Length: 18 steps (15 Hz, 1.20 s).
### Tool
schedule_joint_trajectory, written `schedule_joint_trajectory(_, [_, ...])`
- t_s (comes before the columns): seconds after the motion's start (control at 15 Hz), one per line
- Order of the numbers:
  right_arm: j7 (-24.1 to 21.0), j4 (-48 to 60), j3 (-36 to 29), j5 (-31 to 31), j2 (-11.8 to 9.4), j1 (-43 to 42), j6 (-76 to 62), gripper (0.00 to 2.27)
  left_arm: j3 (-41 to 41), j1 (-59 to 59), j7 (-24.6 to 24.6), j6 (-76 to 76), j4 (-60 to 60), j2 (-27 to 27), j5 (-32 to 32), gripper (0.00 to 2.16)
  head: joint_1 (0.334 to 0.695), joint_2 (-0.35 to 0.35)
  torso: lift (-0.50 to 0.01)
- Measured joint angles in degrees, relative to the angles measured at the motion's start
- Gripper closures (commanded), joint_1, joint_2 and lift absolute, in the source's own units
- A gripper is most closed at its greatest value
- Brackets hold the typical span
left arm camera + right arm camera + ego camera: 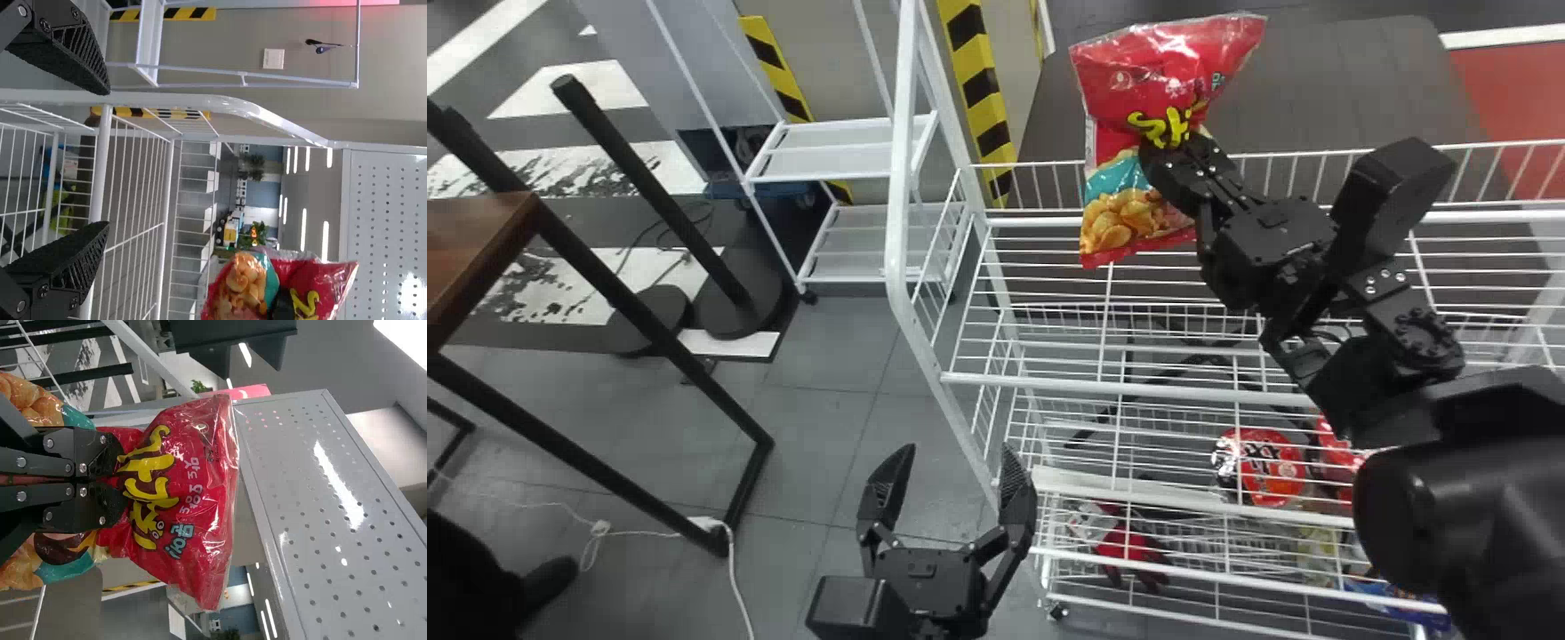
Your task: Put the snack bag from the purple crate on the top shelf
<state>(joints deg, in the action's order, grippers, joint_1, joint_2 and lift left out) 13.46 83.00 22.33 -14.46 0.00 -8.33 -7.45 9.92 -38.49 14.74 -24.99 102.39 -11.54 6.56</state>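
Placing it well likely meant keeping the spread left tool point(959, 453) clear of the white wire rack point(1049, 383), then lowering the snack bag point(1138, 80), pinched mid-body by the right tool point(1169, 167) above the rack, gently inside its rails point(1040, 222) and releasing once supported.

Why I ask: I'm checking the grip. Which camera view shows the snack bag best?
The right wrist view: there the jaws pinch the snack bag up close, near its middle. The head view shows both ends, farther off; the left wrist view cuts it off.
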Motion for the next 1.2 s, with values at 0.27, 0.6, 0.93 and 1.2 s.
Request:
schedule_joint_trajectory(0.27, [-3.2,-13.5,5.2,-2.2,0.0,-6.4,-11.3,2.14,0.0,0.2,-0.1,-0.4,-0.3,-0.8,0.5,0.12,0.695,0.314,0.000])
schedule_joint_trajectory(0.6, [-2.8,-25.1,8.3,-8.0,0.0,-11.6,-19.3,2.14,0.6,1.4,-0.3,-0.1,-0.5,-2.3,1.6,0.12,0.695,0.293,0.000])
schedule_joint_trajectory(0.93, [4.3,-28.9,10.1,-19.4,0.0,-13.0,-17.3,2.14,0.6,1.3,-0.3,-0.2,-0.5,-2.3,1.5,0.12,0.695,0.300,0.000])
schedule_joint_trajectory(1.2, [8.5,-30.7,12.4,-26.8,0.0,-14.4,-13.2,2.14,0.6,1.3,-0.3,-0.3,-0.6,-2.0,1.5,0.12,0.695,0.320,0.000])
